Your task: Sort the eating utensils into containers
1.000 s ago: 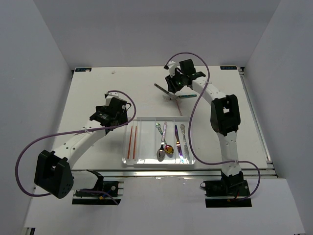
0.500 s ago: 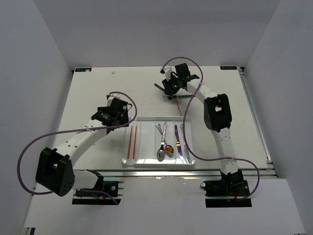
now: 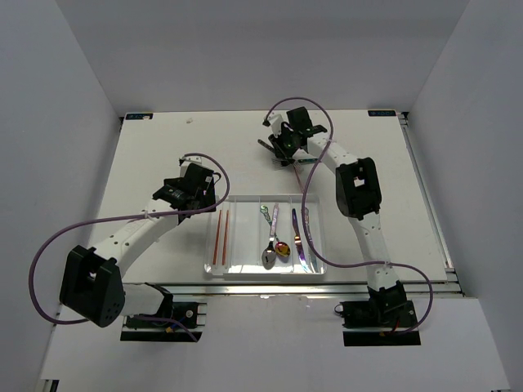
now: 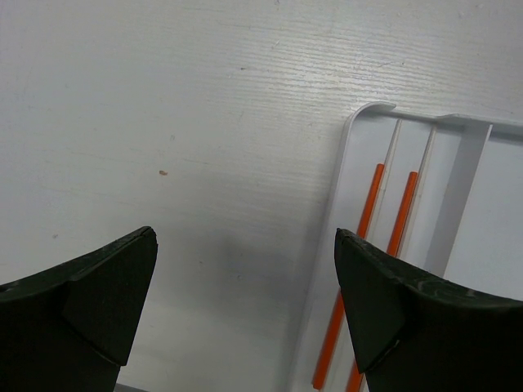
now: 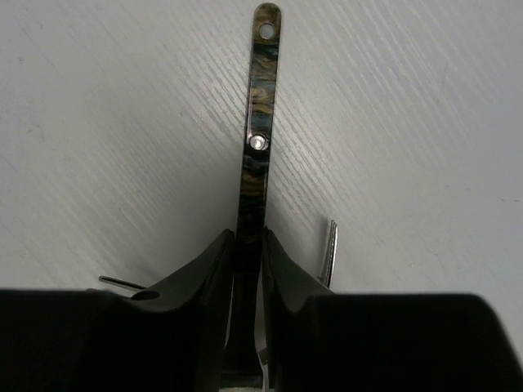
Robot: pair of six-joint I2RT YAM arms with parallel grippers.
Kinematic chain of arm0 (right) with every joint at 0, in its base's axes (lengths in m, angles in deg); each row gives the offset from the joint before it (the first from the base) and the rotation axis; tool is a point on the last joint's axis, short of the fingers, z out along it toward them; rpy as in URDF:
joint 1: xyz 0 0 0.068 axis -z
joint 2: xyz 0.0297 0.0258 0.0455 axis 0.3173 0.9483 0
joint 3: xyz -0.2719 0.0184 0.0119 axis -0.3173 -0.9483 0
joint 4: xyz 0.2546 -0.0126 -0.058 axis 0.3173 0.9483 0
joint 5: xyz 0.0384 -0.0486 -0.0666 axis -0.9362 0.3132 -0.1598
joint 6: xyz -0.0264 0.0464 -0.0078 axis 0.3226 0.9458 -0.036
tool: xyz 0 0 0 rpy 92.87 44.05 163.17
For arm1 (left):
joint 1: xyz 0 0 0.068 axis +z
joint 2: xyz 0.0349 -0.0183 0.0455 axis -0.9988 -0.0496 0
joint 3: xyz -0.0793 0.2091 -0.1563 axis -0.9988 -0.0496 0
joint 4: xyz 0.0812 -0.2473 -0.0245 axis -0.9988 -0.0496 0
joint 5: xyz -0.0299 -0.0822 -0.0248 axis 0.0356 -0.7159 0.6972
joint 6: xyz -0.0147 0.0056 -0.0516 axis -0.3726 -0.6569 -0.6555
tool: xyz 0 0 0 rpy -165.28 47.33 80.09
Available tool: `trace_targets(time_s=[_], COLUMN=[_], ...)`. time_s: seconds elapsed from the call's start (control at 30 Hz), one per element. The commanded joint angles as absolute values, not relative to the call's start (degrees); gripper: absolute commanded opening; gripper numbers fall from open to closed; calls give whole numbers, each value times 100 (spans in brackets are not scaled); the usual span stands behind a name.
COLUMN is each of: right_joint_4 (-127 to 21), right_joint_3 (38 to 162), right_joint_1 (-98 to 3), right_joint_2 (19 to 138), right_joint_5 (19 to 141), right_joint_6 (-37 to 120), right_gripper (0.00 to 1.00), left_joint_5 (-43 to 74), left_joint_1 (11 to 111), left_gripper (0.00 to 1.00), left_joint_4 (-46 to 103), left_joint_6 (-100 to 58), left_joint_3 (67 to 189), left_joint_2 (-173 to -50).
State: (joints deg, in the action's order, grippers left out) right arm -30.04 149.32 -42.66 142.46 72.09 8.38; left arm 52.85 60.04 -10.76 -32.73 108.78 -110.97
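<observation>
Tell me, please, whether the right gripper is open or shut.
The right gripper is shut on the dark marbled utensil handle; its fingers press against both sides.

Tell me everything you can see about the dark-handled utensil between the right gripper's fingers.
The dark-handled utensil is slim and flat, marbled brown, blue and gold, with a shiny rivet midway and a ringed hole near its rounded end. It looks glossy. It appears to lie on the white table, handle pointing away from the right gripper, whose fingers pinch it from both sides. Its working end is hidden.
</observation>
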Motion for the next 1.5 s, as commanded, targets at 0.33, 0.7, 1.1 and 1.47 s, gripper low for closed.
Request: trace_targets(time_s=[0.33, 0.7, 1.1, 1.47], right_joint_4=[-3554, -3741, -5390, -5814], right_joint_3=[14762, 15078, 10863, 8338], right_joint_1=[-4434, -4434, -5783, -7526], right_joint_2=[13649, 12575, 9641, 8479], right_joint_5=[7297, 7534, 10455, 12358], right_joint_6=[1237, 1836, 6270, 8867], right_gripper=[0, 0, 0, 0], left_joint_5=[5104, 5165, 6887, 6405], left_joint_1=[6017, 6017, 6816, 7160], left_gripper=[98, 98, 98, 98], left_joint_4=[-932, -967, -1292, -1099], left_joint_6=[-3174, -3192, -4114, -3860], left_joint_3=[10854, 10845, 11047, 10907], left_joint_2=[-11109, -11100, -10266, -9808])
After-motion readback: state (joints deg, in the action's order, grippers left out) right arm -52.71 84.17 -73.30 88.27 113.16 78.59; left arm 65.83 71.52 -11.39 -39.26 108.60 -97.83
